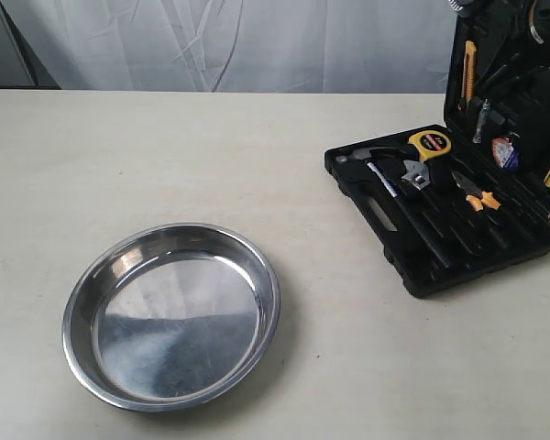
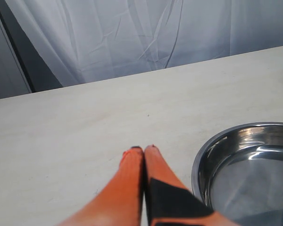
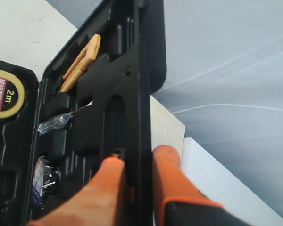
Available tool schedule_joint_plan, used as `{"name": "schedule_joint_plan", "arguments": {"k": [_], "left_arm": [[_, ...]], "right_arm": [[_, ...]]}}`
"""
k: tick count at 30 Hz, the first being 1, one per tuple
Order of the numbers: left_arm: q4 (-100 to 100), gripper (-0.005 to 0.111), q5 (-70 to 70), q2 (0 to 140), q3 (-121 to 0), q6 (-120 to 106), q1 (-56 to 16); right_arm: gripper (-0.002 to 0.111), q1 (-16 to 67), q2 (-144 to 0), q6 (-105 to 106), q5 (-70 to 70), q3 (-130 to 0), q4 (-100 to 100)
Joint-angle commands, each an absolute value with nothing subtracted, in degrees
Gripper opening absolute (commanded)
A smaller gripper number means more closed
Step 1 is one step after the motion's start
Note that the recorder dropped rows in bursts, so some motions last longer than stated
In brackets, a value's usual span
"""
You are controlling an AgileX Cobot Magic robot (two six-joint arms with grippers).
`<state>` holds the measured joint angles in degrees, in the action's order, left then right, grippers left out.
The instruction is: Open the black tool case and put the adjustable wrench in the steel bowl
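Note:
The black tool case (image 1: 458, 257) lies open at the right of the table, its lid (image 1: 522, 101) standing upright. The adjustable wrench (image 1: 414, 174) rests in the base between the hammer (image 1: 367, 156) and the orange-handled pliers (image 1: 477, 194). My right gripper (image 3: 140, 157) is slightly open around the upper edge of the lid (image 3: 127, 84), one finger inside and one outside. The steel bowl (image 1: 174, 316) sits empty at the front left. My left gripper (image 2: 144, 149) is shut and holds nothing. It hovers over bare table beside the bowl (image 2: 254, 174) and is out of the exterior view.
A yellow tape measure (image 1: 430, 144) sits in the base behind the wrench. The lid holds a yellow knife (image 3: 82, 59), a small screwdriver and other tools. A white curtain hangs behind the table. The table's far edge runs close behind the case.

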<state>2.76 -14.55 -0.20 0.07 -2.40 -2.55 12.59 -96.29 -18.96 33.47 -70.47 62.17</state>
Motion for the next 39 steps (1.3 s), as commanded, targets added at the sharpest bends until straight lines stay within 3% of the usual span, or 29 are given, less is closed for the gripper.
{"name": "schedule_joint_plan", "arguments": {"k": [1, 5, 11, 13, 20, 22, 24, 33, 39], "left_arm": [[2.63, 0.0, -13.68, 0.0, 0.0, -2.19, -2.44], [2.63, 0.0, -13.68, 0.0, 0.0, -2.19, -2.44], [2.63, 0.0, -13.68, 0.0, 0.0, -2.19, -2.44], [2.63, 0.0, -13.68, 0.0, 0.0, -2.19, -2.44], [2.63, 0.0, -13.68, 0.0, 0.0, -2.19, -2.44], [2.63, 0.0, -13.68, 0.0, 0.0, -2.19, -2.44], [2.63, 0.0, -13.68, 0.0, 0.0, -2.19, -2.44], [2.63, 0.0, -13.68, 0.0, 0.0, -2.19, -2.44], [2.63, 0.0, -13.68, 0.0, 0.0, -2.19, -2.44]], "right_arm": [[-0.001, 11.99, -95.45, -19.61, 34.54, -70.59, 66.47], [0.004, 11.99, -95.45, -21.44, 34.77, -70.59, 68.0], [0.039, 11.99, -95.45, -22.38, 34.94, -70.59, 68.76], [0.043, 11.99, -95.45, -27.16, 36.17, -70.59, 71.77], [0.04, 11.99, -95.45, -36.28, 39.9, -70.59, 73.0], [0.023, 11.99, -95.45, -35.56, 36.53, -70.33, 65.76], [0.0, 11.99, -95.87, -32.77, 31.89, -69.98, 56.7], [0.0, 11.99, -102.88, -7.15, 21.3, -69.98, 24.92], [0.0, 11.99, -105.58, 26.45, 27.06, -69.98, -2.68]]}}
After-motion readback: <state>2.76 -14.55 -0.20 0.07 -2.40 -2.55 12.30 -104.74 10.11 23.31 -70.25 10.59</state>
